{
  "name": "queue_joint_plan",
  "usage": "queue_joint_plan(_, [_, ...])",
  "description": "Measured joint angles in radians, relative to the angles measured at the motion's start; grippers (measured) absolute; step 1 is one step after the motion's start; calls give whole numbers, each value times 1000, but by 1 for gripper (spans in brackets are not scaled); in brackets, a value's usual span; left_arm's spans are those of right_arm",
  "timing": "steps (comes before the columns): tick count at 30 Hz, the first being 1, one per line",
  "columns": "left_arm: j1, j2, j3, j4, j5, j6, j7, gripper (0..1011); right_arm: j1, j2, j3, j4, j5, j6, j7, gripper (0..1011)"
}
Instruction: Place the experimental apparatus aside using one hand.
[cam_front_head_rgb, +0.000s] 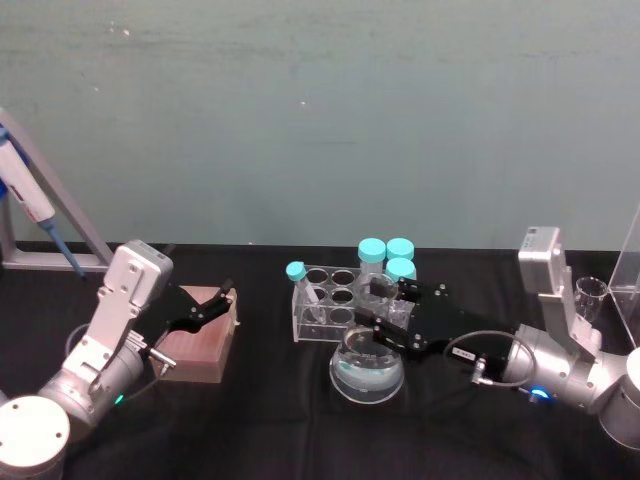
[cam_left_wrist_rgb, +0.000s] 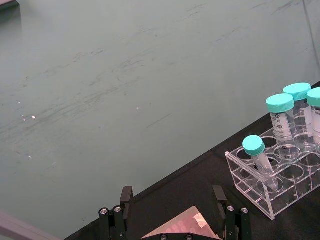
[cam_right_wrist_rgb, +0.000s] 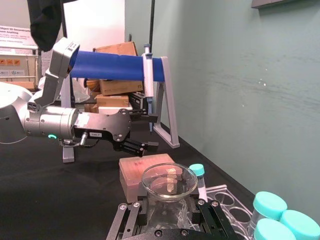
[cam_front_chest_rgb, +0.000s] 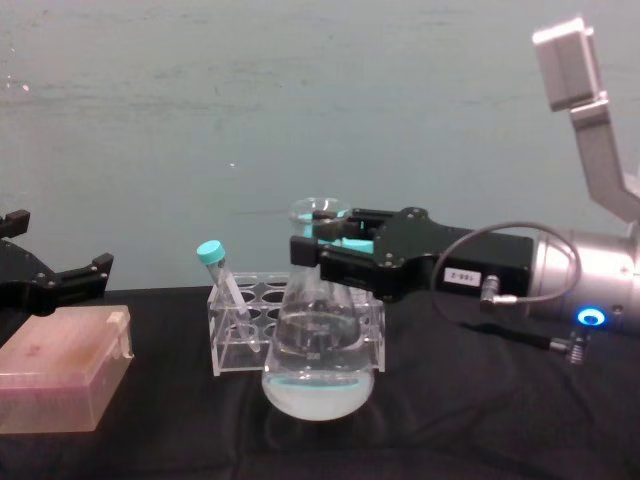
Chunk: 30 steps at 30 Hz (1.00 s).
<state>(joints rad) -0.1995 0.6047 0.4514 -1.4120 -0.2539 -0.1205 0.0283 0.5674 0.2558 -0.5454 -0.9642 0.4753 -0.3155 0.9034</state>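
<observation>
A graduated conical flask (cam_front_head_rgb: 367, 372) (cam_front_chest_rgb: 318, 370) with clear liquid is held upright just above the black table, in front of a clear tube rack (cam_front_head_rgb: 335, 305) (cam_front_chest_rgb: 240, 340). My right gripper (cam_front_head_rgb: 372, 315) (cam_front_chest_rgb: 310, 250) (cam_right_wrist_rgb: 170, 207), black on a silver wrist with a blue ring, reaches in from the right. Its fingers are shut on the flask's neck just under the rim (cam_right_wrist_rgb: 167, 182). A small glass beaker (cam_front_head_rgb: 590, 295) and a clear acrylic stand (cam_front_head_rgb: 628, 265) are at the far right. My left gripper (cam_front_head_rgb: 215, 305) (cam_left_wrist_rgb: 172, 205) (cam_front_chest_rgb: 50, 250) hangs open at the left.
A pink box (cam_front_head_rgb: 200, 345) (cam_front_chest_rgb: 60, 375) lies under the left gripper. The rack holds teal-capped tubes (cam_front_head_rgb: 385, 255) (cam_left_wrist_rgb: 280, 112), one of them leaning (cam_front_chest_rgb: 222, 280). A pipette on a grey stand (cam_front_head_rgb: 40, 215) is at the far left. A green wall is close behind.
</observation>
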Motion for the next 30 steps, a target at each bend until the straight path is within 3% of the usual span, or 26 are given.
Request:
queue_joint_plan(17, [0, 0, 0, 0, 0, 0, 0, 1000, -93, 103, 28, -172, 16, 58, -107, 452])
queue_joint_plan(30, [0, 0, 0, 0, 0, 0, 0, 1000, -184, 164, 89, -295, 10, 90, -233, 452])
